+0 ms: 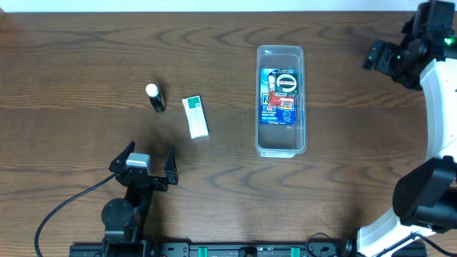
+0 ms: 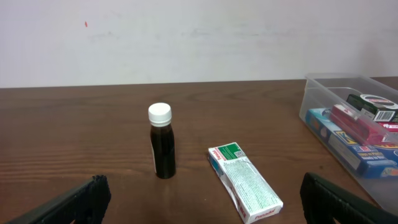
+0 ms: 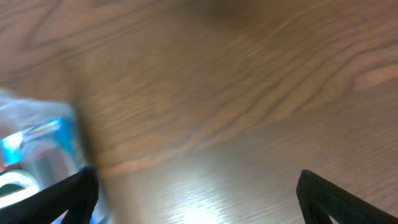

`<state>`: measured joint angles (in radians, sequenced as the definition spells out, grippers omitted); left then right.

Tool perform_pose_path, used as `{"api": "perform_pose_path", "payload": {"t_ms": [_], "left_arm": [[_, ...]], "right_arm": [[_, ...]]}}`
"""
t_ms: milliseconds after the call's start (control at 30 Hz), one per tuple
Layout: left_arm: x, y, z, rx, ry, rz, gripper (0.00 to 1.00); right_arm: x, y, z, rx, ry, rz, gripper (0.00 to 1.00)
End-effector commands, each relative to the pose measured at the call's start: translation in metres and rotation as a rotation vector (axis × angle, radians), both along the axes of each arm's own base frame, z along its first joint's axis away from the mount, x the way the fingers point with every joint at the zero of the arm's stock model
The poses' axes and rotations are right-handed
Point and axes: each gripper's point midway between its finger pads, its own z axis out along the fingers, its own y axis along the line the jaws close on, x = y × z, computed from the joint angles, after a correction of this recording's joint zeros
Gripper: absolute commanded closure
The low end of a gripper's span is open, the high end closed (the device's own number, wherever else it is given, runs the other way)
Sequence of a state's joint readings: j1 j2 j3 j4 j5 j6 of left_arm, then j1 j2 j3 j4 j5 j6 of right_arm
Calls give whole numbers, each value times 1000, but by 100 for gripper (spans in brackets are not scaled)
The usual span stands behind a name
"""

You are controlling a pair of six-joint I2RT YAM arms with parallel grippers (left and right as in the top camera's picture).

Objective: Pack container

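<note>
container [image 1: 280,146] part-packed | bottle [image 1: 155,98], green box [image 1: 194,117] wait mid-counter | left gripper [image 1: 150,153], right gripper [image 3: 199,199] wide, empty

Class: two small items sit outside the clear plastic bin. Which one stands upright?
The small dark bottle with the white cap: it stands upright, whereas the white-and-green cardboard box beside it lies flat.

Black left hand [image 1: 151,149], grey block [image 1: 138,160], black cable [image 1: 64,207], white right arm [image 1: 437,100], green light [image 1: 397,51]
</note>
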<state>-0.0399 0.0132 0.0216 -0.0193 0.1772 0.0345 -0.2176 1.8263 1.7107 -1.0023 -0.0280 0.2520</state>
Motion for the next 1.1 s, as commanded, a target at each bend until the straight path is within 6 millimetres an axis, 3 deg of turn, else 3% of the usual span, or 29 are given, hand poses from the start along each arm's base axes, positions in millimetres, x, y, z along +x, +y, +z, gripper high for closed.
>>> {"api": "perform_pose_path", "payload": {"t_ms": [0, 300, 700, 867, 1067], "left_arm": [[-1, -1, -16, 14, 46, -10, 2], [-1, -1, -16, 14, 47, -10, 2], [-1, -6, -14, -17, 42, -39, 2], [-19, -53, 8, -57, 4, -323, 2], [-27, -46, 54, -105, 20, -279, 2]], "right_arm": [[-8, -24, -17, -5, 19, -62, 1], [-27, -34, -48, 13, 88, -96, 1], [-29, -33, -51, 15, 96, -94, 1], [-29, -33, -51, 15, 96, -94, 1], [-28, -32, -51, 15, 96, -94, 1]]}}
